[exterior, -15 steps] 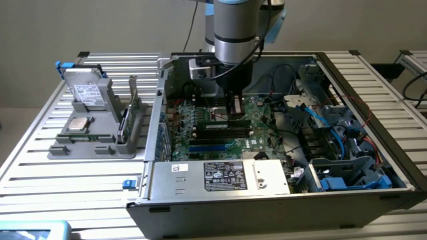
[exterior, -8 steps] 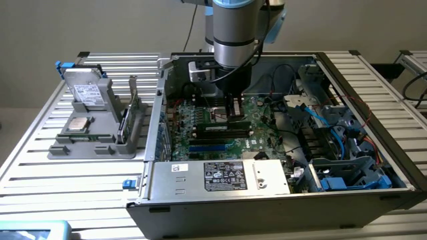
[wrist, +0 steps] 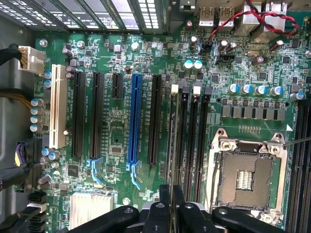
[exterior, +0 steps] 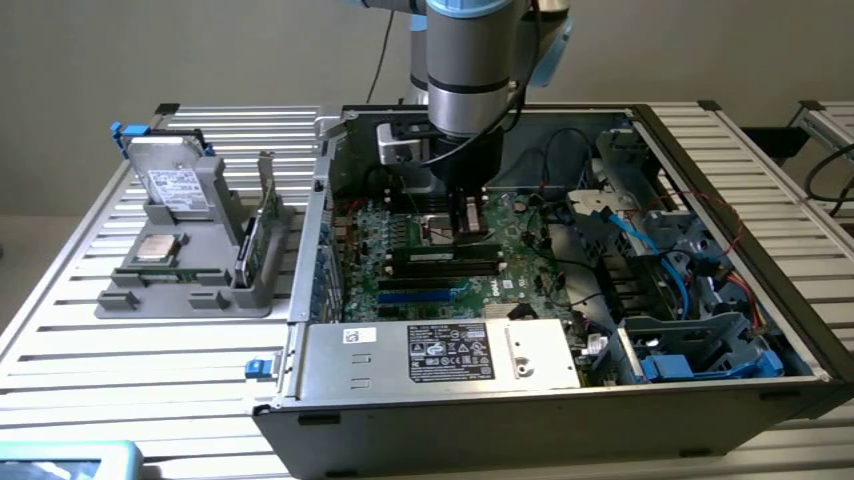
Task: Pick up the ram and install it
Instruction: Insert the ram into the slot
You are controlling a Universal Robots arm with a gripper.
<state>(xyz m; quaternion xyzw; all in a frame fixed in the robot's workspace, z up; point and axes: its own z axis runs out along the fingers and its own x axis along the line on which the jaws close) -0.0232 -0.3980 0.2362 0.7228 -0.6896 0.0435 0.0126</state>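
Nearest the exterior camera runs the slatted aluminium table (exterior: 147,390). On it sits a large open computer case of black and grey metal (exterior: 534,425), lying on its side with its inside facing up. A silver and blue robot arm (exterior: 467,80) reaches straight down into the case from above.

A green motherboard (wrist: 116,121) covers the case floor towards the exterior view's left. Outside the case, on that same side, a grey plastic holder tray (exterior: 174,298) carries a flat grey drive box (exterior: 174,185), a green expansion card (exterior: 274,215) standing on edge and a square silver processor chip (exterior: 158,248). Inside the case, by its near wall, lies a grey metal box with a black-and-white label (exterior: 447,352).

On the board, the wrist view shows an empty square metal processor socket (wrist: 248,170), a long blue slot (wrist: 135,121) and a white slot (wrist: 58,107). Between the blue slot and the socket lie the black memory slots (wrist: 192,141).

The ram (exterior: 447,257), a slim dark stick with a small white label, lies lengthwise along the memory slots, directly under the black gripper (exterior: 467,232). Its black fingers (wrist: 160,211) are closed on the stick's thin upper edge, one on each side. Whether the stick is fully seated in a slot cannot be told.
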